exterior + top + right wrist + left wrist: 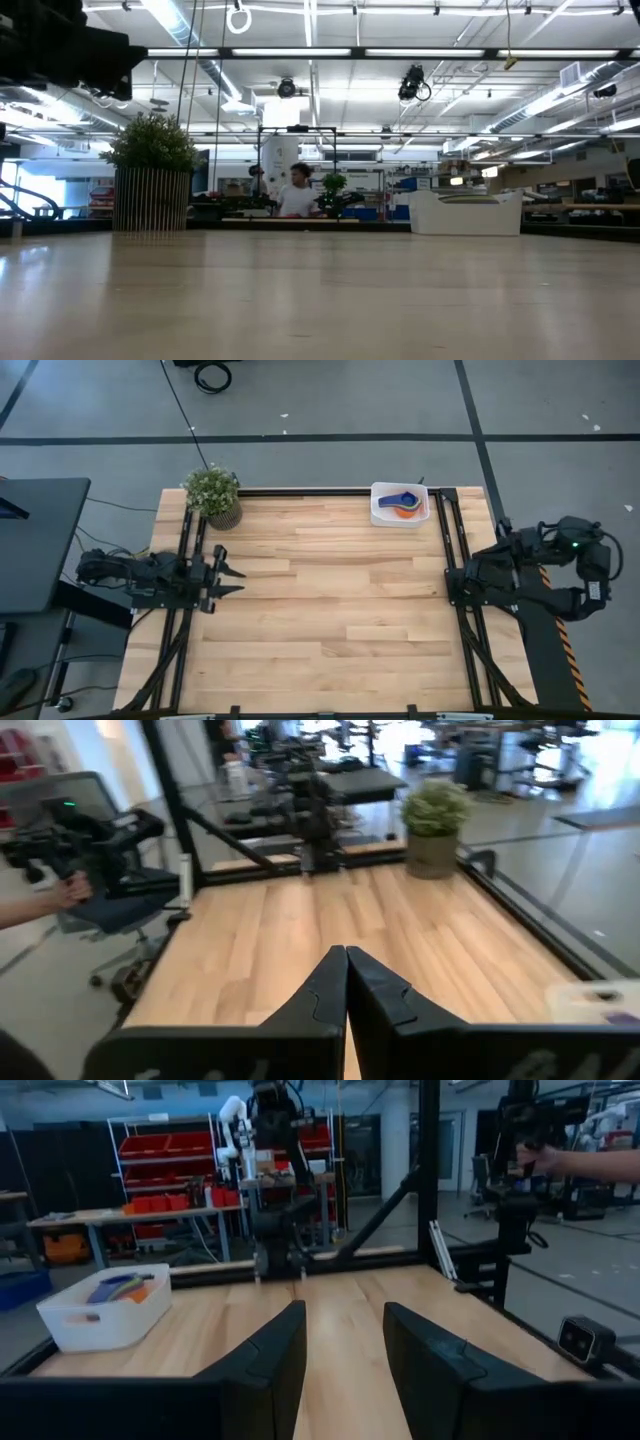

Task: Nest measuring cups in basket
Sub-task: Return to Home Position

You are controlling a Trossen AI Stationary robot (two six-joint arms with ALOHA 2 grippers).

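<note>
The measuring cups (403, 502) lie together inside the white basket (380, 510) at the table's far edge, right of the middle; blue, orange and green show. In the left wrist view the basket (70, 1325) stands on the wood with the cups (120, 1288) peeking over its rim. My left gripper (235, 572) is open at the table's left edge, far from the basket, with nothing between its fingers (345, 1315). Back at the table's right edge, my right gripper (346, 952) is shut on nothing.
A potted green plant (213, 495) stands at the far left corner. Black frame rails (455, 540) run along the table's left, right and far sides. A person (297, 192) sits in the room beyond, and a hand (600, 1160) holds a controller off the table.
</note>
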